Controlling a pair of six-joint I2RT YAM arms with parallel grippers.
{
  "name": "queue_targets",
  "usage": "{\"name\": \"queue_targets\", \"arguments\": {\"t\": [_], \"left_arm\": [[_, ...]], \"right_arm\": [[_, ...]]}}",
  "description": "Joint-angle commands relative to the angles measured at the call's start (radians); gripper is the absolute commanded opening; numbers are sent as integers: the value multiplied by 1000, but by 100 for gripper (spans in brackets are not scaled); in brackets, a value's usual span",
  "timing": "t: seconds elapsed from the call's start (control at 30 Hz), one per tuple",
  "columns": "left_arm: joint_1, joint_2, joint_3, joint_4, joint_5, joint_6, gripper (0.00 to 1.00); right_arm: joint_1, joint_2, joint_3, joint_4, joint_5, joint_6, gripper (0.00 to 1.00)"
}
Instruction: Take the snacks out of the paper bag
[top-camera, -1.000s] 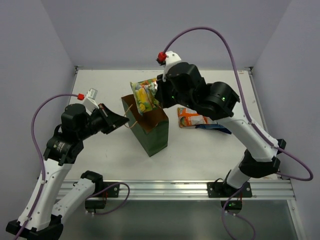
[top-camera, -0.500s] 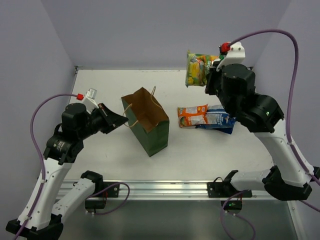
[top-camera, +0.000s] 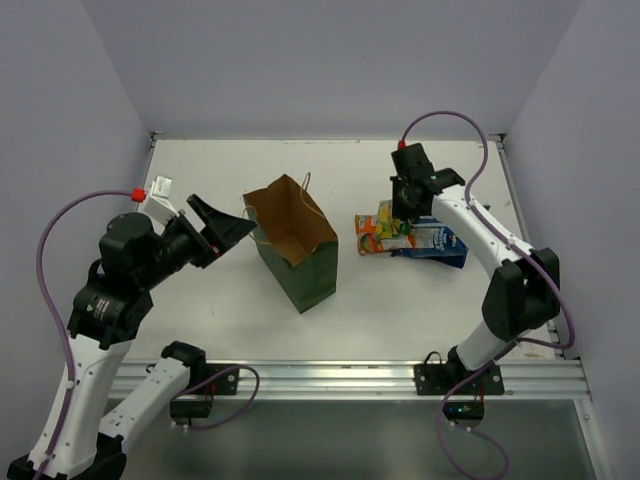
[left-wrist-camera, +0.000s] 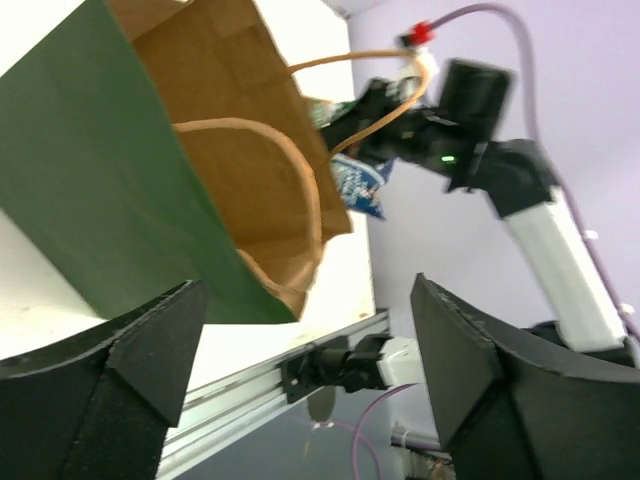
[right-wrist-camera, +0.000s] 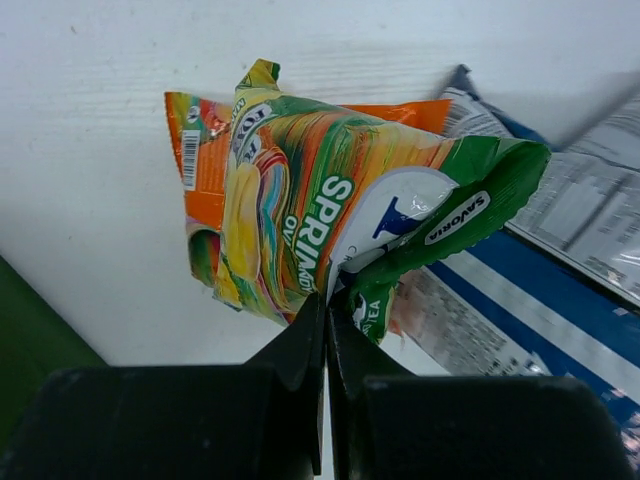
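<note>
The dark green paper bag (top-camera: 300, 262) stands upright mid-table, its brown mouth open and its loop handles up. My left gripper (top-camera: 228, 228) hangs open just left of the rim; in the left wrist view the bag (left-wrist-camera: 90, 190) lies beyond the spread fingers (left-wrist-camera: 150, 345), with nothing between them. My right gripper (top-camera: 405, 222) is shut on a green-and-yellow snack packet (right-wrist-camera: 290, 210), pinched at its crumpled edge. That packet rests low over an orange packet (right-wrist-camera: 200, 150) and a blue-and-white snack bag (right-wrist-camera: 570, 270), to the right of the paper bag (top-camera: 440, 245).
An aluminium rail (top-camera: 350, 375) runs along the near table edge between the arm bases. Grey walls close in the table at the back and both sides. Purple cables loop from both wrists.
My left gripper has opened and let go of the bag's rim. The right arm swung the green-and-yellow packet from above the bag, out to the right, and down onto the other snacks.
</note>
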Motion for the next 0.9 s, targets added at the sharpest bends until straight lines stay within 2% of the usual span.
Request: {"name": "queue_targets", "arguments": {"t": [0.0,0.1,0.2,0.23,0.27,0.43,0.6,0.73,0.87], "left_arm": [[6,-20,70,-8,-22,-14,92],[6,-38,90,-55,-44,-26,95],[4,-55,95,-143,-92,-31,96],[6,-69,87,-160,-103,-32,97],[6,-81,60,-172,-110,-35,97],[6,-181,-62,-207,-146,-80,97],[6,-231,-122,-262,-211,-83,97],[4,-253,-131,-290,-262,-49,100],[6,-253,-199,-298,-246,-32,100]], "right_arm": [[1,34,71,102,-111,27,0],[1,99,87,92,-122,43,3],[1,122,61,81,-113,61,22],[1,123,52,82,-101,70,37],[1,120,41,81,-96,75,44],[1,77,-25,69,-76,124,78],[17,-48,-98,55,-56,156,93],[65,-172,-163,39,-48,196,98],[180,-296,-227,0,-25,267,99]]}}
